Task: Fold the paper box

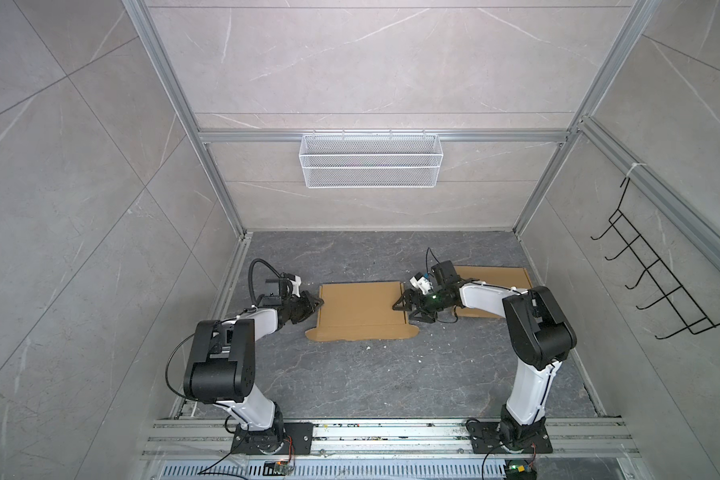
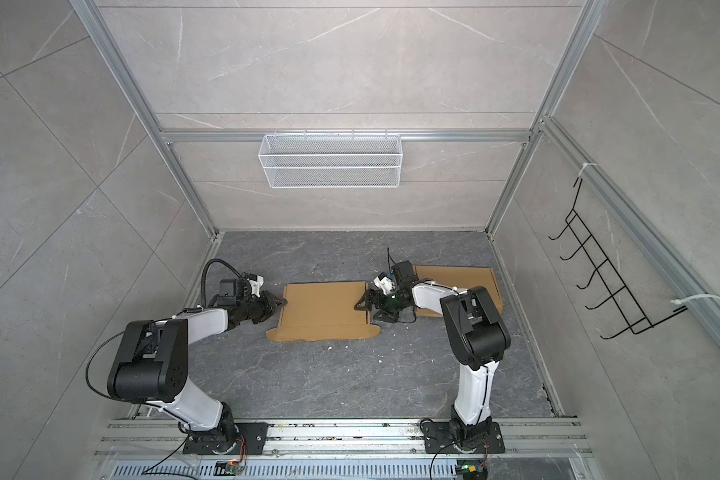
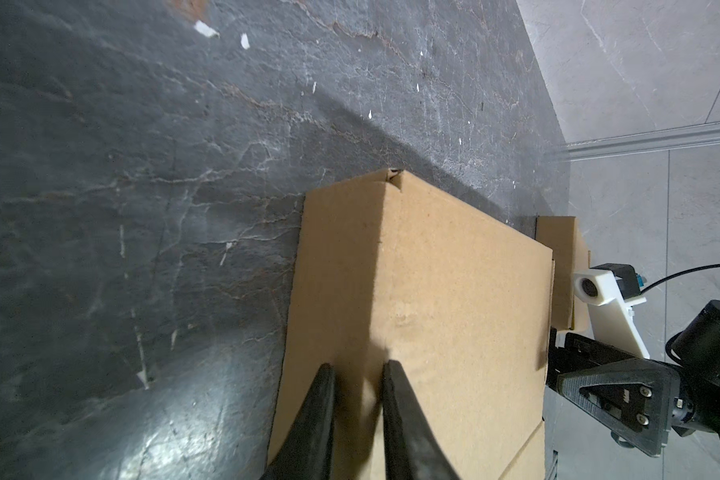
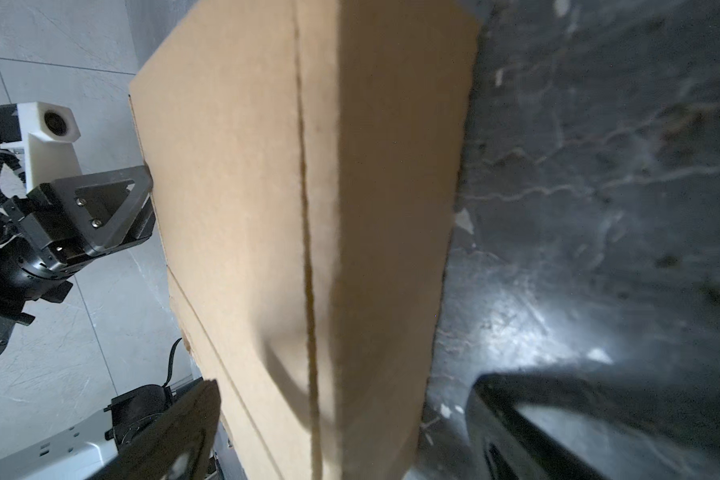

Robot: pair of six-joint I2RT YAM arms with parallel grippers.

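The paper box (image 1: 362, 309) (image 2: 325, 309) is a brown cardboard box, partly folded up, in the middle of the dark floor, with a crease along its length (image 3: 454, 311) (image 4: 233, 187). My left gripper (image 1: 317, 303) (image 2: 282, 301) (image 3: 358, 370) sits at the box's left edge. Its jaws are nearly together, with a narrow strip of cardboard showing in the gap. My right gripper (image 1: 406, 312) (image 2: 366, 312) (image 4: 350, 415) stands wide open astride the right edge. One finger is over the cardboard and the other is out over the floor.
A second cardboard box (image 1: 499, 278) (image 2: 462, 278) lies at the back right, partly under the right arm. A white wire basket (image 1: 370, 160) hangs on the back wall. A black hook rack (image 1: 657, 282) hangs on the right wall. Small white scraps (image 1: 366, 348) dot the floor.
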